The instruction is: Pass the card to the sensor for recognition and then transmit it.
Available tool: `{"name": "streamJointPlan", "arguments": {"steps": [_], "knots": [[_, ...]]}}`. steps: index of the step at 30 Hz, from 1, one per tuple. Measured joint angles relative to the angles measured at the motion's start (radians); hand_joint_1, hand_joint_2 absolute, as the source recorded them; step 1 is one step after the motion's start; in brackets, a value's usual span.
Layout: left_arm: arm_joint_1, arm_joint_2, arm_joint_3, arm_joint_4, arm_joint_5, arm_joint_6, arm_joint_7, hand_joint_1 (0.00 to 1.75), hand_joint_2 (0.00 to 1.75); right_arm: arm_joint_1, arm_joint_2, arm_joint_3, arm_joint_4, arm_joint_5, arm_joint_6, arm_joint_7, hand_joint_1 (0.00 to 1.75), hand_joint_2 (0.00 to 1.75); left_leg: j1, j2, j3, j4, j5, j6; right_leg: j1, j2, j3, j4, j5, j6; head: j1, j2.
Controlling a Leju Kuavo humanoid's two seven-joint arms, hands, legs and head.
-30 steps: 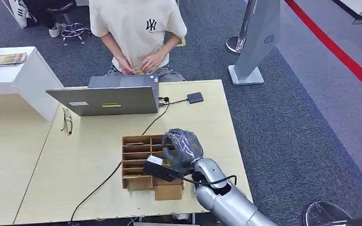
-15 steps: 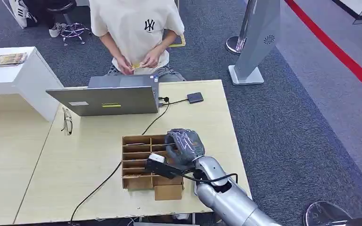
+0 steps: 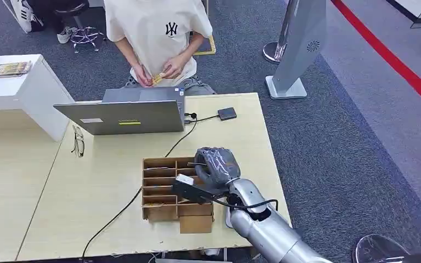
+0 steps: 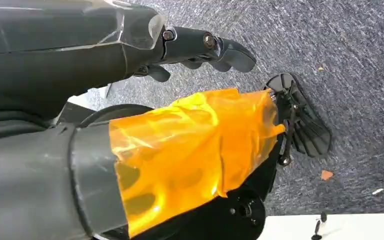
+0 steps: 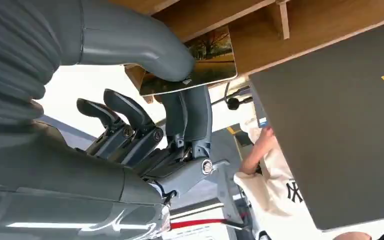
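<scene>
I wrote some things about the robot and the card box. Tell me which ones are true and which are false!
1. The right hand pinches a card. True.
2. The wooden box stands on the floor. False: it stands on the table.
3. The laptop is open. True.
4. The person holds nothing. False: the person's hands hold something small and yellow.
5. The eyeglasses lie on the table beside the laptop. True.

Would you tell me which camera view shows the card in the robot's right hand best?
The right wrist view: the card, with a printed picture, is pinched between thumb and fingers of the right hand. In the head view only its thin edge shows.
</scene>
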Motion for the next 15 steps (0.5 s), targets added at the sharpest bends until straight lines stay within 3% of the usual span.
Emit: {"name": "streamJointPlan", "arguments": {"steps": [9,15], "knots": [[-0.002,0.002,-0.028,0.000,0.045,0.010,-0.004,0.00,0.00,0.011,-0.002,-0.040,-0.041,-0.092,0.004,-0.033,1.75,1.75,0.000,0.000,0.000,0.000,0.000,-0.001,0.000,0.000,0.000,0.000,0.000,0.000,0.000,0.000],[-0.003,0.003,-0.043,0.000,0.086,0.022,-0.017,0.00,0.00,0.038,-0.024,-0.075,-0.145,-0.193,0.018,-0.077,1.75,1.75,0.000,0.000,0.000,0.000,0.000,-0.001,0.000,0.000,-0.001,0.000,0.000,0.000,0.000,0.000]]}}
